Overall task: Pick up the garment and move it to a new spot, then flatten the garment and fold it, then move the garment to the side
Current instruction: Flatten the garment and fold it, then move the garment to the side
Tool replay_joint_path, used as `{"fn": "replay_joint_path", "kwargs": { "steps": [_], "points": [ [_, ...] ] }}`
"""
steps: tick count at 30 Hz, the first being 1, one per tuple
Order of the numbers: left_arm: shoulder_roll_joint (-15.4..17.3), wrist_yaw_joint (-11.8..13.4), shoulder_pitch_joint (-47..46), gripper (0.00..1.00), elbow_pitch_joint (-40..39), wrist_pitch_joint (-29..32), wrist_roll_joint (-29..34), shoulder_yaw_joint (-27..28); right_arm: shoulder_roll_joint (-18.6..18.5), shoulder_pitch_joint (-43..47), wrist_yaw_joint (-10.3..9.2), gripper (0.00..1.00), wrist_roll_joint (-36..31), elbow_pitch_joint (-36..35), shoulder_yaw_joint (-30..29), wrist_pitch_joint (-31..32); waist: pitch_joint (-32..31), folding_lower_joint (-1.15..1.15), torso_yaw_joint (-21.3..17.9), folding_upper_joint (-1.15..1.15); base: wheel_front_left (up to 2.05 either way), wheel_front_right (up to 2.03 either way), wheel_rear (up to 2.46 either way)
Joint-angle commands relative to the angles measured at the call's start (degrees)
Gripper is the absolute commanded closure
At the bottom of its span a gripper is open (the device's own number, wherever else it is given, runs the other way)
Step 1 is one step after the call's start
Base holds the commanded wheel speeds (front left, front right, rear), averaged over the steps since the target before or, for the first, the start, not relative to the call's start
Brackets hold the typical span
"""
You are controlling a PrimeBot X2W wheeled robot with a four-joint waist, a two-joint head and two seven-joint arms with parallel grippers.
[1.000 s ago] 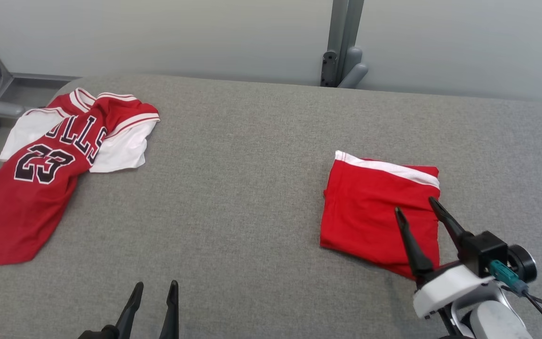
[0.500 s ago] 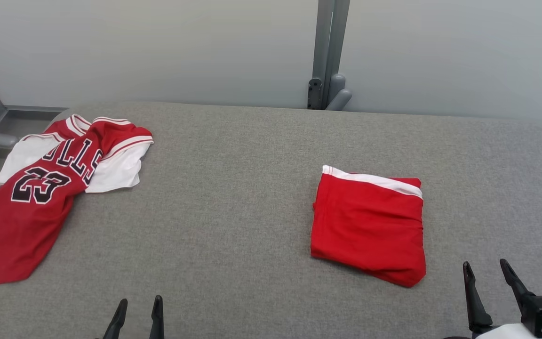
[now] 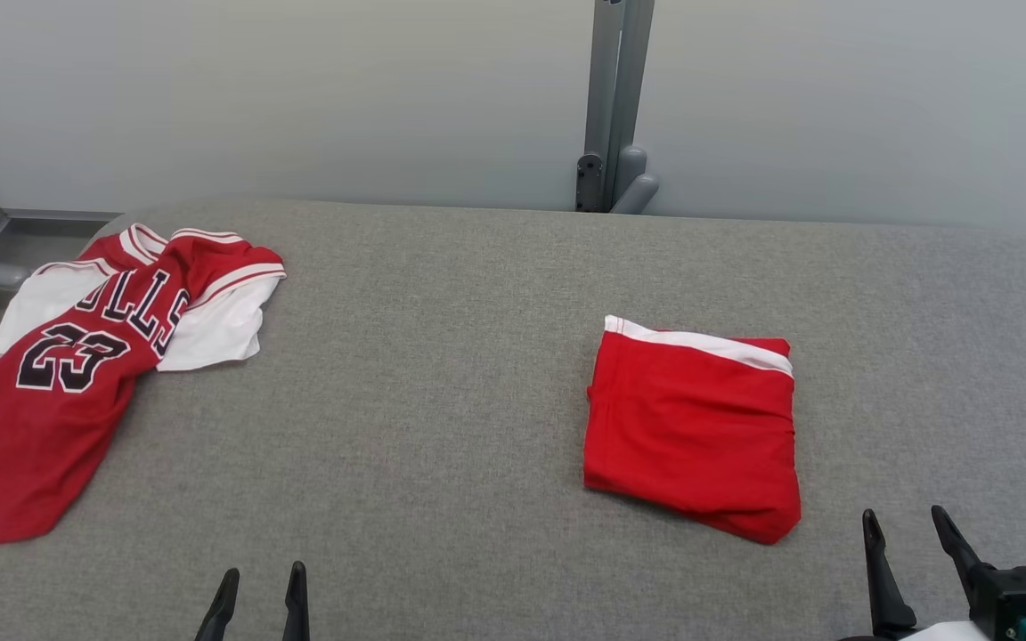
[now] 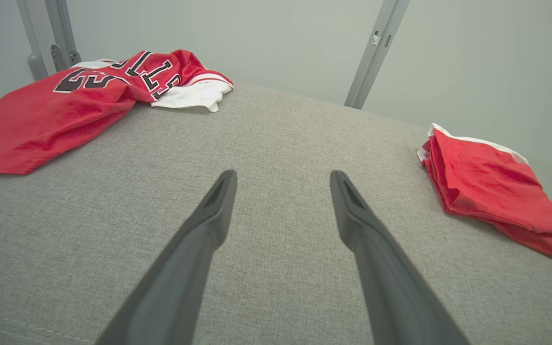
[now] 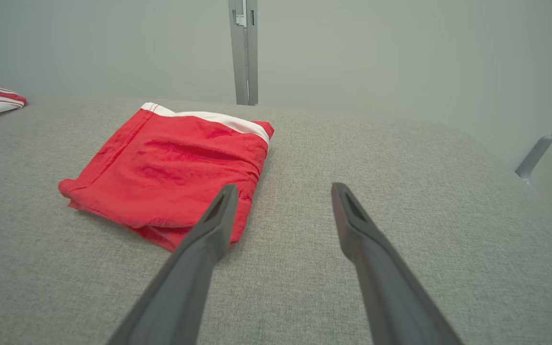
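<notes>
Both claws stand spread wide and hold nothing. The left gripper (image 3: 262, 580) sits low at the near edge of the grey padded surface (image 3: 424, 374), its fingers pointing away over bare fabric. The right gripper (image 3: 905, 525) sits at the near right, also clear of any cloth.

Just ahead of the right gripper, a little to its left, lie the folded red shorts (image 3: 691, 436). They make a neat, squarish packet with the white waistband along the far side. The gripper is near them but not touching.

I judge those shorts folded but not yet set aside, which would make them the next piece to handle. The red jersey lies well apart from both claws, ahead of the left gripper and far off to its left. The jersey is rumpled, with one white sleeve tucked under the chest. Its long axis runs on a slant. The collar is at the far edge of the surface, and the hem comes nearer and further left until the head view cuts it off.

The left arm is plainly the nearer one to the jersey, and it would have to reach forward and to its left. The hem is the closest part of the jersey to it.
</notes>
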Motion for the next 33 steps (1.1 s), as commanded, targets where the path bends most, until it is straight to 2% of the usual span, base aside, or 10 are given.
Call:
{"fn": "replay_joint_path", "kwargs": {
  "steps": [1, 17, 20, 23, 28, 33],
  "points": [
    [0.0, 0.0, 0.2, 0.0, -0.3, 0.0, 0.2, 0.1, -0.1, -0.2, -0.07, 0.0, 0.0, -0.1, 0.0, -0.1, 0.0, 0.0, 0.0, 0.0, 0.0, 0.0, 0.0],
    [0.4, 0.0, 0.0, 0.0, -0.6, 0.0, 0.1, -0.2, 0.1, -1.7, -0.07, 0.0, 1.3, 0.6, 0.0, -0.1, 0.6, 0.0, 0.5, 0.0, 0.0, 0.0, 0.0],
    [0.4, 0.0, 0.0, 0.0, -0.8, 0.0, 0.1, -0.1, 0.0, -4.4, -0.07, 0.0, 4.4, 2.6, -0.1, -0.1, 1.0, 0.0, 0.5, 0.0, 0.0, 0.0, 0.0],
    [0.7, 0.0, -0.4, 0.0, -0.9, 0.0, 0.0, -0.3, -1.8, -8.6, -0.07, 0.0, 7.6, 7.7, 1.3, 0.6, 1.6, 0.0, 0.6, 0.0, 0.0, 0.0, 0.0],
    [1.1, 0.0, -1.5, 0.0, -0.7, 0.0, -0.3, -1.3, -4.9, -18.3, -0.07, 0.0, 14.5, 13.9, 5.3, 11.4, 4.0, 0.0, 0.8, 0.0, 0.0, 0.0, 0.0],
    [1.7, 0.0, -3.0, 0.0, -0.3, 0.0, -0.8, -2.8, -4.9, -25.5, -0.06, 0.0, 19.8, 20.5, 6.4, 21.6, 5.9, 0.0, 2.0, 0.0, 0.0, 0.0, 0.0]
  ]
}}
